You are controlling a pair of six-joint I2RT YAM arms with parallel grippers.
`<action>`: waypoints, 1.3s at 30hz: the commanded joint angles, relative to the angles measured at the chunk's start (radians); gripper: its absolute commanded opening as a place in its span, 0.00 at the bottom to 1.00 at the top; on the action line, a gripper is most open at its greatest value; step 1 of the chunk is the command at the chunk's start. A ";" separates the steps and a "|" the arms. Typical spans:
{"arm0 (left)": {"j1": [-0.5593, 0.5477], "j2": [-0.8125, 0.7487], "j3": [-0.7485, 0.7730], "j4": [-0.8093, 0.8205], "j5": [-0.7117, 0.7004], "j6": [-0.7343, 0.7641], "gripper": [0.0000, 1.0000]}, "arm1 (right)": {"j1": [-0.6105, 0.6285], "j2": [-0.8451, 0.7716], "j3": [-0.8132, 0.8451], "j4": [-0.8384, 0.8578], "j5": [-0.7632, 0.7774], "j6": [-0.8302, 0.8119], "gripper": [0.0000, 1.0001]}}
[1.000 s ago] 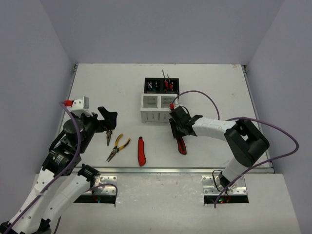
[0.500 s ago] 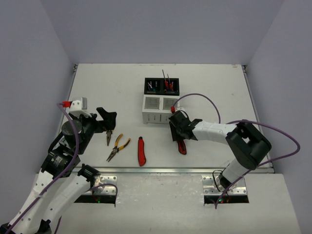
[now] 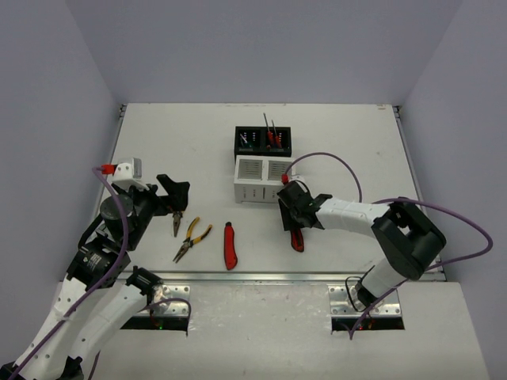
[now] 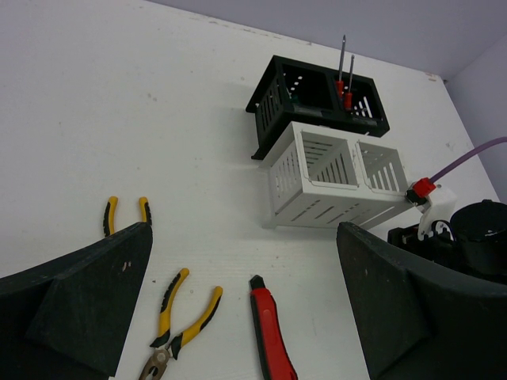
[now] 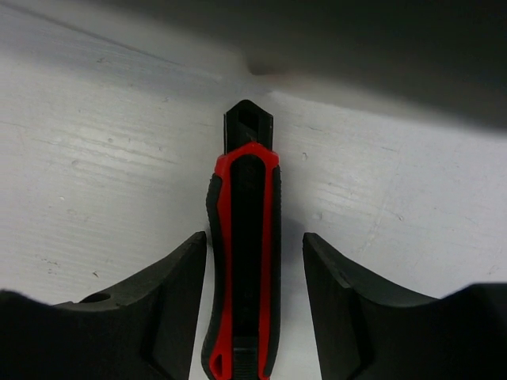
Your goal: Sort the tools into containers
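Note:
My right gripper [image 3: 291,214] is open and low over a red-and-black utility knife [image 3: 296,238]. In the right wrist view the knife [image 5: 244,237] lies lengthwise between the two fingers [image 5: 176,294], with a gap on each side. My left gripper [image 3: 176,195] is open and empty above two yellow-and-black pliers [image 3: 177,224] [image 3: 192,239]. A second red knife [image 3: 230,246] lies near the front edge. The white slotted box [image 3: 261,180] stands in front of the black box [image 3: 264,142], which holds red-handled screwdrivers [image 3: 272,134]. The left wrist view shows the white box [image 4: 337,178], black box [image 4: 317,103], pliers [image 4: 178,326] and knife [image 4: 269,336].
The white table [image 3: 158,142] is walled by grey panels at the left, back and right. A purple cable [image 3: 325,158] loops from the right wrist over the table beside the white box. The right arm's link [image 3: 348,210] lies low over the table's right half.
My right gripper has moved a little toward the near edge and right, settling over the knife. The white box has shifted slightly right. The left arm has barely moved.

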State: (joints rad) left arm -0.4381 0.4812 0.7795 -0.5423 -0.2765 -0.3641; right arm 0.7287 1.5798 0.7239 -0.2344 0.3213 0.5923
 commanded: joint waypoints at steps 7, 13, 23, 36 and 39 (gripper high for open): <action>-0.010 -0.006 0.004 0.045 0.005 0.007 1.00 | -0.005 0.046 0.033 0.021 -0.063 0.035 0.37; -0.011 -0.012 0.006 0.045 0.005 0.007 1.00 | -0.005 0.104 0.102 0.017 -0.084 0.003 0.30; -0.018 -0.016 0.004 0.047 0.007 0.007 1.00 | -0.005 0.169 0.181 0.003 -0.105 -0.014 0.22; -0.023 -0.016 0.005 0.046 0.005 0.007 1.00 | 0.000 0.022 0.059 0.001 -0.123 0.078 0.01; -0.022 -0.013 0.004 0.045 0.005 0.007 1.00 | 0.012 -0.029 0.012 -0.015 -0.133 0.083 0.00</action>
State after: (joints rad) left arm -0.4465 0.4702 0.7795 -0.5423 -0.2760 -0.3641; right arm 0.7277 1.6330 0.7916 -0.2195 0.2102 0.6296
